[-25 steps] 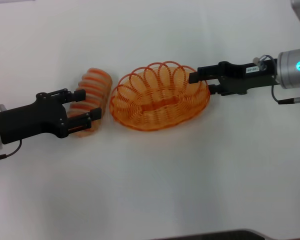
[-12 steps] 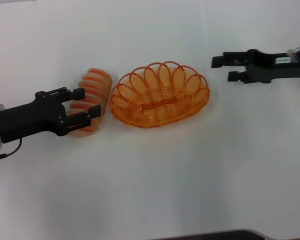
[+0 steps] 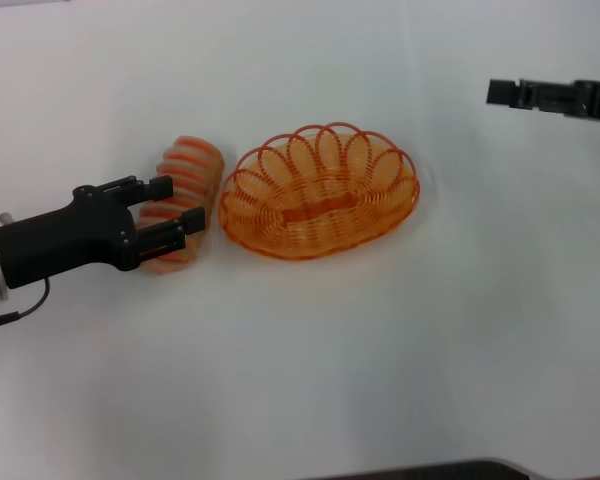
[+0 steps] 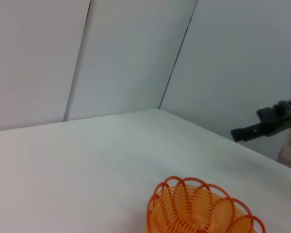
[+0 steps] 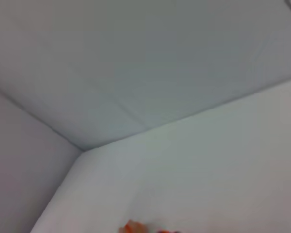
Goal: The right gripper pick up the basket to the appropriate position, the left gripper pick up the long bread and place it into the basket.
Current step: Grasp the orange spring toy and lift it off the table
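Head view first: we see our left gripper with its jaws spread above the middle of the bread, both fingers over it, not yet closed on it as far as we can tell. The bread lies on the white table just beside the basket, which sits upright near the middle. Our right gripper is high and well apart from the basket, holding nothing; we cannot tell how wide its jaws stand.

Left wrist view: we see only the basket's scalloped rim low in the picture, and the right gripper farther off. Our own fingers and the bread do not show.

Right wrist view: mostly bare table and wall, with a sliver of orange at the picture's edge that we cannot identify.

To do this step well, we judge we should close squarely across the loaf's ridges so it cannot roll, lift it clear of the basket's looped rim, then lower it lengthwise along the basket's long axis.
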You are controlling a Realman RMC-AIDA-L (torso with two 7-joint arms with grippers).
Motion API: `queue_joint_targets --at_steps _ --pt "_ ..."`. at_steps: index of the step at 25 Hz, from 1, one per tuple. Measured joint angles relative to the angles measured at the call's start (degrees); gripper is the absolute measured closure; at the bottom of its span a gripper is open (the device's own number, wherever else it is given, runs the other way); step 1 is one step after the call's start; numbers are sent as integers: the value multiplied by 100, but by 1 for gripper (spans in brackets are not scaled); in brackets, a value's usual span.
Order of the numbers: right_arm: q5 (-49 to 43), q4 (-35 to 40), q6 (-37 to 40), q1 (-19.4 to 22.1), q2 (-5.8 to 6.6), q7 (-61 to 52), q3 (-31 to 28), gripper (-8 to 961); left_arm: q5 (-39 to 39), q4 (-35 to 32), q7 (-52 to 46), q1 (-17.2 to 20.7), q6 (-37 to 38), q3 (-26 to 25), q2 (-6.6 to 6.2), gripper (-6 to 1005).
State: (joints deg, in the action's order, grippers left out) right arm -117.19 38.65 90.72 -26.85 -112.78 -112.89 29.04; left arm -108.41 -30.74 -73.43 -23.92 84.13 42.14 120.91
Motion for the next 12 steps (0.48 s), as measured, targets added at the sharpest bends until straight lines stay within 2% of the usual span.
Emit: queue_joint_targets --at_steps 4,12 --pt "-171 3 372 75 44 981 99 36 74 68 -96 16 8 -15 -13 313" --pt "-819 3 695 296 -129 2814 127 36 82 108 -218 -4 73 -100 -3 315"
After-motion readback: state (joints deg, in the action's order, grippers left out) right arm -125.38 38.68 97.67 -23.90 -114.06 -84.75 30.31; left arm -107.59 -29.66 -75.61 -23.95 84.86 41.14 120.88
